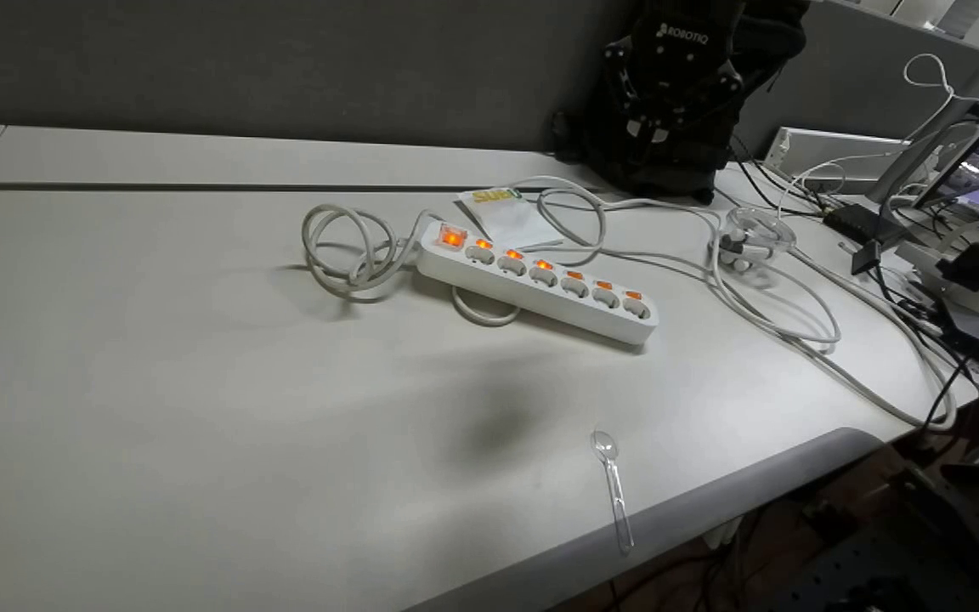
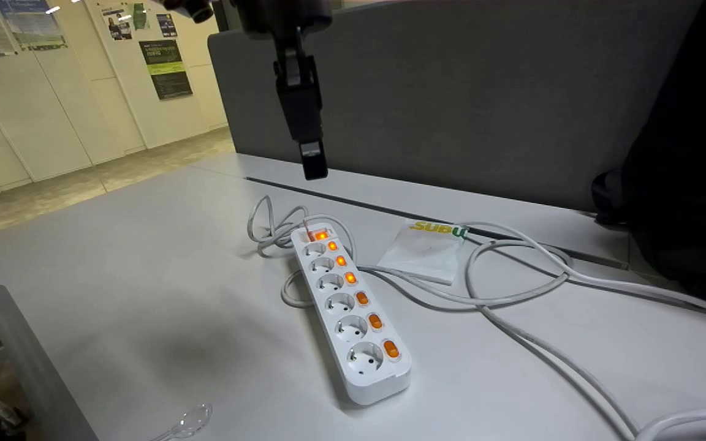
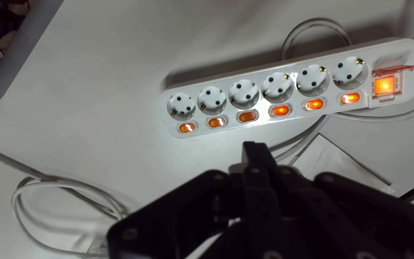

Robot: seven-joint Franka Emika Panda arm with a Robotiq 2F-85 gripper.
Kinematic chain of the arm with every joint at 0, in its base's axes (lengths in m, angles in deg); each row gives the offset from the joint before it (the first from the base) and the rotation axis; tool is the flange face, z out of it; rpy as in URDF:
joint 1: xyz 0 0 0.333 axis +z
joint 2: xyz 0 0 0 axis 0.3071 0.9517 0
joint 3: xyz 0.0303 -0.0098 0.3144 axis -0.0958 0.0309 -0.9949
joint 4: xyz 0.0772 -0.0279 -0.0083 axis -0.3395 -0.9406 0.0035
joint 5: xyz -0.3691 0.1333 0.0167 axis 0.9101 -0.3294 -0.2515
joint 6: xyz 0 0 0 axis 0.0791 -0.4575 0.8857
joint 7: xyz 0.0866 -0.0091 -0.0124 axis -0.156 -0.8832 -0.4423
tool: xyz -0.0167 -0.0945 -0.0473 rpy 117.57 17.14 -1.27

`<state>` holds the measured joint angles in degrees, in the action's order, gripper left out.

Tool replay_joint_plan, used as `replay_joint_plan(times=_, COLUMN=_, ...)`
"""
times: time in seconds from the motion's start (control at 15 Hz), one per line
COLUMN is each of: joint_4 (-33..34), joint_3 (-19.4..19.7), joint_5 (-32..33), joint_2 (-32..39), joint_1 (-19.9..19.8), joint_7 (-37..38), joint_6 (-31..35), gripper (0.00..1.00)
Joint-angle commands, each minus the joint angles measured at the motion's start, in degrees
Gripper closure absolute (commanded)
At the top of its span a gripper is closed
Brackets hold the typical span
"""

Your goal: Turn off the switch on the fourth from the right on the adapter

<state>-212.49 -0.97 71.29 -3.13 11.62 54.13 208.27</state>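
The hand [image 3: 256, 146] hangs over the tabletop [image 3: 120, 93] with its two fingers brought together tip to tip, no gap that I can make out and nothing held. In the second exterior view the tips are up in the air, pointing down; quite how high they stand I can't judge from here.

What matters is where the white six-socket power strip [image 3: 295, 88] lies from those tips. In the wrist view it is just ahead of them, switch edge toward the hand, sockets behind, and its long axis runs crosswise at a slant: the end with the red-lidded main switch [image 3: 385, 85] sits farther up and to the right, the plain end lower left. The one wanted, I take it, is the lit orange rocker switch [image 3: 280, 110] in the middle of the row, fourth from either end if the main switch is counted. It lies ahead of the tips and a little to the main-switch side.

So the next move probably wants a reach across toward the strip, a small shift along it, then a downward press with the joined fingers as one blunt prod. The tips sit side by side roughly along the row, so I'd worry most about catching the lit neighbour [image 3: 314, 104] or the dark neighbour [image 3: 247, 116].

Farther out, a flat white packet [image 3: 331, 162] lies near the strip on its switch side, a clear plastic spoon [image 1: 613, 483] well apart on the socket side, and a black backpack [image 2: 684, 171] stands by the grey partition [image 1: 285, 68]
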Motion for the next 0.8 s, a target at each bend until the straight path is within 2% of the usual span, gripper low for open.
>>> replay_joint_plan(times=0.0, joint_4=0.2, joint_3=1.3, joint_5=-0.2, joint_2=0.2, joint_1=1.3, joint_7=-0.2, joint_6=-0.2, gripper=0.99)
replay_joint_plan(times=0.27, joint_4=0.7, joint_3=1.6, joint_5=0.3, joint_2=0.7, joint_1=1.3, joint_7=0.3, joint_6=0.1, gripper=1.00)
replay_joint_plan(times=0.73, joint_4=7.2, joint_3=4.3, joint_5=3.2, joint_2=10.6, joint_1=1.2, joint_7=-5.6, joint_6=0.7, gripper=1.00)
